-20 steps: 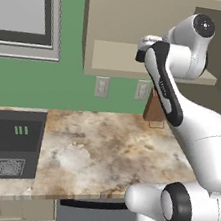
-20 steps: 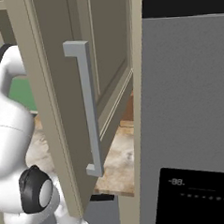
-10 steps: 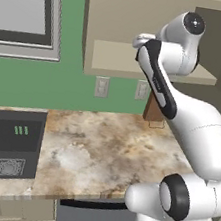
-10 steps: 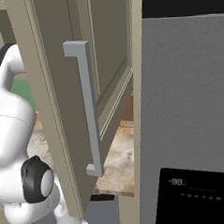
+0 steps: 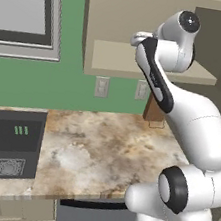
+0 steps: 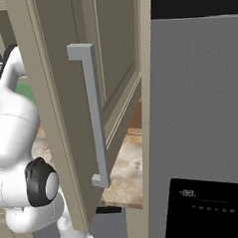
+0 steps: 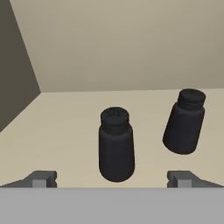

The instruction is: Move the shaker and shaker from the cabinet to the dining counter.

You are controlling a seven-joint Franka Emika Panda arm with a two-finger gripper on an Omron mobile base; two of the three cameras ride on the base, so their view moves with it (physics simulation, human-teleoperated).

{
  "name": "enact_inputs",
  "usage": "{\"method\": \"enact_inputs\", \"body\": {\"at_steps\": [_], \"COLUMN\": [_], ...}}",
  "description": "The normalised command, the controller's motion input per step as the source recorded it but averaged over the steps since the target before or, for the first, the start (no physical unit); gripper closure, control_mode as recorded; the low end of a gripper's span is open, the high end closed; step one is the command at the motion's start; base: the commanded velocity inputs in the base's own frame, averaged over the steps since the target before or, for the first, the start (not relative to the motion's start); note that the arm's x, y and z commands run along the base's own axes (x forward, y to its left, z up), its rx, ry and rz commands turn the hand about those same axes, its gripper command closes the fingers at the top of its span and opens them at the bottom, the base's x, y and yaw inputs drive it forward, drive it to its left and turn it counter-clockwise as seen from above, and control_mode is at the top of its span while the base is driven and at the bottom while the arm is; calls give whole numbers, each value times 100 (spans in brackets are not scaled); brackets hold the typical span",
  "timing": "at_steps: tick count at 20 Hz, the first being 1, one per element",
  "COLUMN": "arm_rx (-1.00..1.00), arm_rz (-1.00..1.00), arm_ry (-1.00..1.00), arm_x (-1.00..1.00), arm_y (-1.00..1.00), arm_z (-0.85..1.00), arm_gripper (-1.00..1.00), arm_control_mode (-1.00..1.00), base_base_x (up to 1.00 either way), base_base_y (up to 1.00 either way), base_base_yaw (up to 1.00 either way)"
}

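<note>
Fingers [image 7: 45, 179] spread wide, empty, either side of the nearer shaker [image 7: 116, 145] without touching.

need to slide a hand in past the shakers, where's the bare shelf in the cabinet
In the hand view, the cabinet shelf is bare from the dark side wall to the nearer shaker, and behind both shakers to the back wall. It is tighter between that shaker and the farther shaker. The open gripper faces the nearer one.

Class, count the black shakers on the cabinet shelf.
2. One shaker stands centred between the open gripper's fingertips; the other shaker stands right of it, slightly farther back.
</note>
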Motion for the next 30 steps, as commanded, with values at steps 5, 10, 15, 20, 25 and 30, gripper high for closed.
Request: {"method": "enact_inputs", "body": {"at_steps": [5, 10, 15, 20, 25, 30], "arm_rx": [0, 0, 0, 0, 0, 0], "arm_rz": [0, 0, 0, 0, 0, -1], "arm_ry": [0, 0, 0, 0, 0, 0], "arm_x": [21, 17, 15, 22, 17, 13], "arm_y": [0, 0, 0, 0, 0, 0], "arm_z": [0, 0, 0, 0, 0, 0], "arm_gripper": [-100, -100, -100, -100, -100, -100], "arm_control_mode": [-100, -100, -100, -100, -100, -100], "base_base_x": [0, 0, 0, 0, 0, 0], "base_base_y": [0, 0, 0, 0, 0, 0], "base_base_yaw": [0, 0, 0, 0, 0, 0]}}
